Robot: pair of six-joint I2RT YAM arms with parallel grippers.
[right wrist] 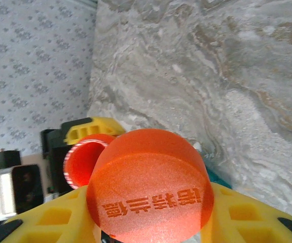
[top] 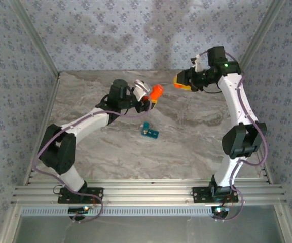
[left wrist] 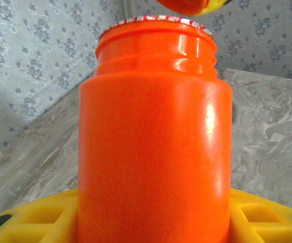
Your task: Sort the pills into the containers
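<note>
The left tool (top: 147,101) is clenched on the uncapped orange bottle (left wrist: 153,152), held over the tabletop (top: 196,152) short of its far edge. The right tool (top: 180,82) grips the orange cap (right wrist: 150,185) nearer that far edge, just apart from the bottle. The teal pill box (top: 149,131) lies near the tabletop's middle, with bare marble open toward the near, left and right edges
</note>
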